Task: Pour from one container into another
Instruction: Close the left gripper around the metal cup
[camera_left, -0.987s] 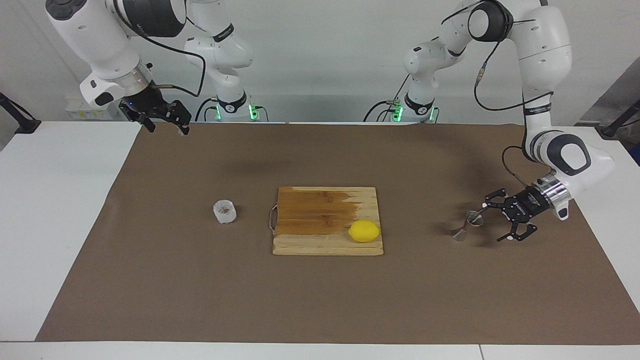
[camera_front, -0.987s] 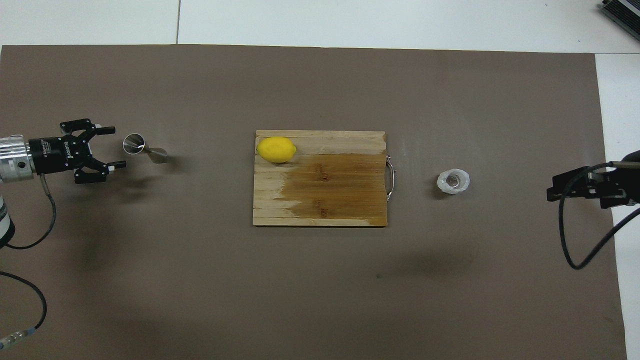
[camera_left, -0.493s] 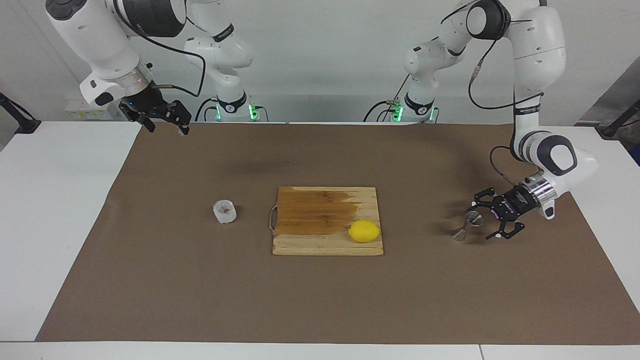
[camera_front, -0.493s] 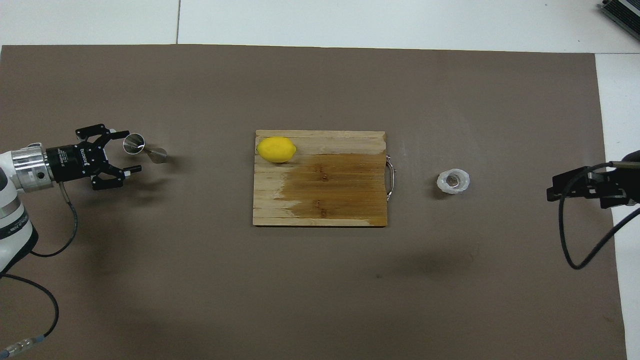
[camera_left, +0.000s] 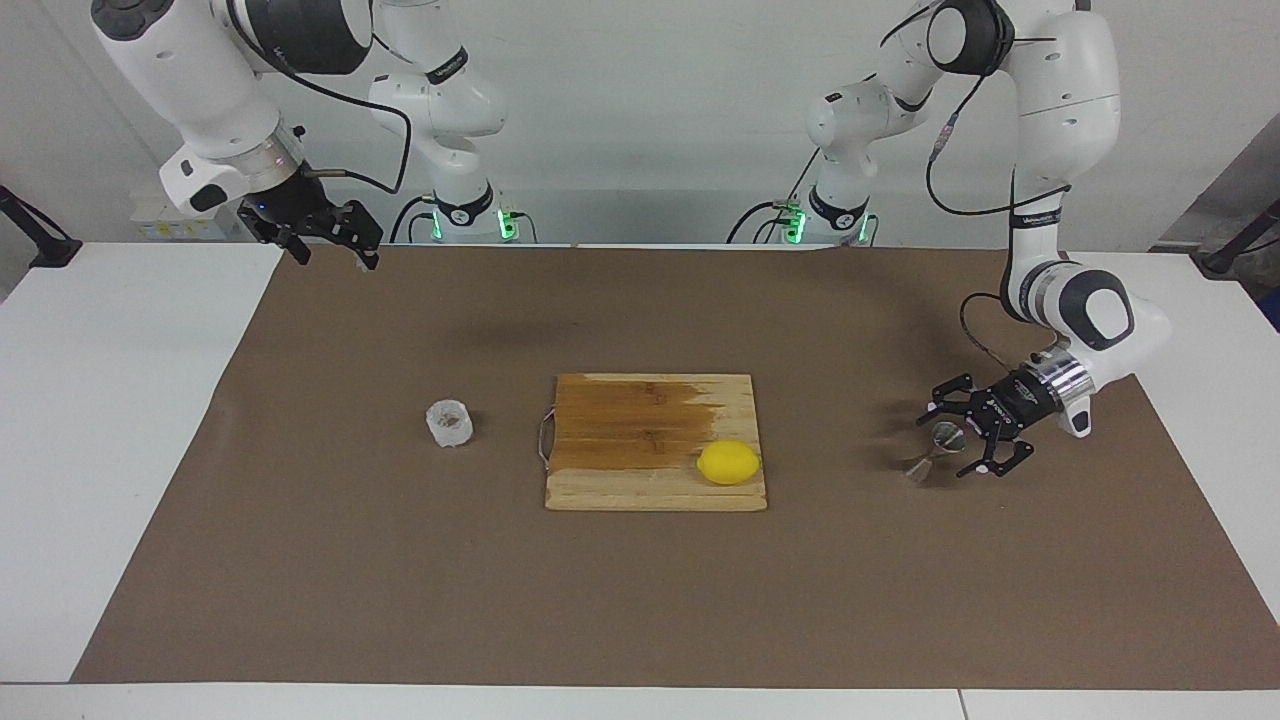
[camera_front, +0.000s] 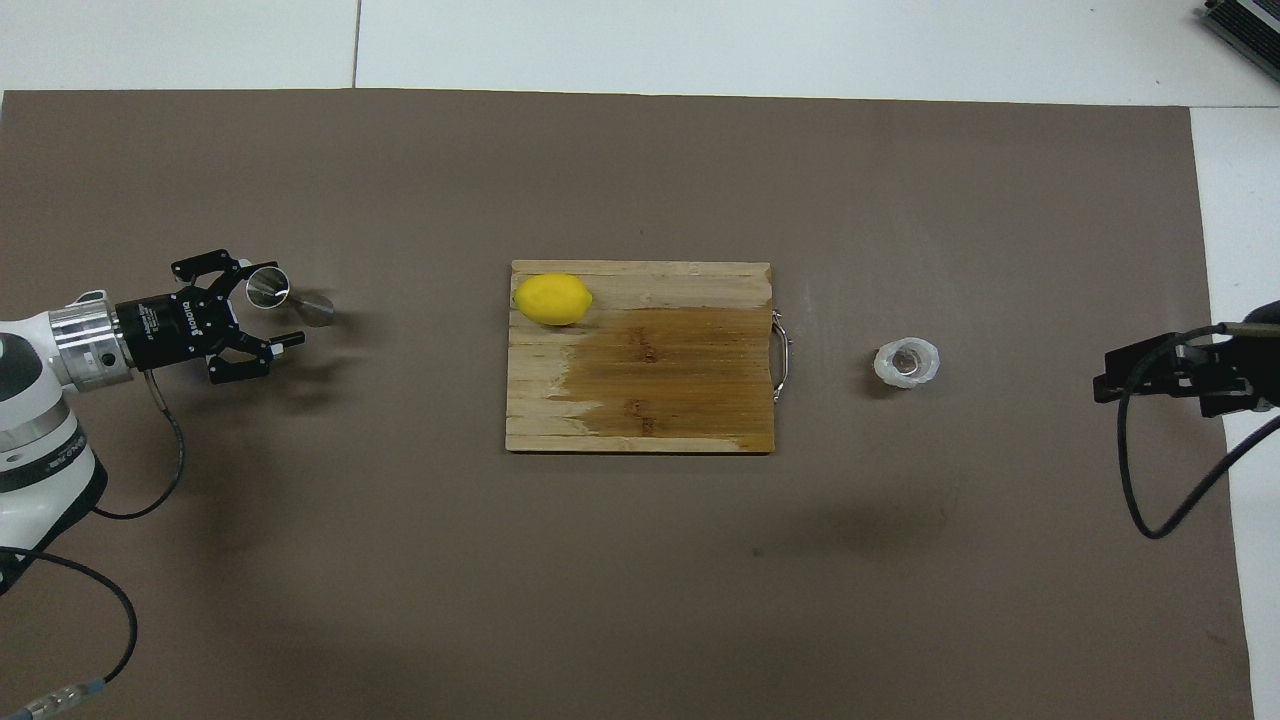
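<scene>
Your counter (camera_left: 140, 420) is covered by a brown mat (camera_left: 640, 600), and nothing on it has been poured yet. At the middle sits the wooden cutting board (camera_left: 640, 420), half of it darkened, with a lemon (camera_left: 729, 462) on the corner farthest from the robots, toward the left arm's end.

The left arm reaches low over the mat at its own end of the counter. Its left claw (camera_left: 950, 440) has its fingers spread wide on either side of the jigger (camera_left: 935, 452), the small steel measure that stands upright on the mat, its open mouth turned up. From the facing view the fingers bracket the upper cone, but you cannot tell whether they touch it; nothing is clamped.

The right arm waits, raised over the mat's edge at its end of the counter nearest the robots. The right claw (camera_left: 335, 250) is spread apart and empty.

The cup (camera_left: 449, 423), crinkled plastic with brownish contents, stands upright on the mat beside the board's metal handle (camera_left: 543, 440), toward the right arm's end, well apart from both claws.

So you are at the very start, by my reading: the jigger has yet to be gripped, the cup has yet to be picked up, carried over and tipped.
</scene>
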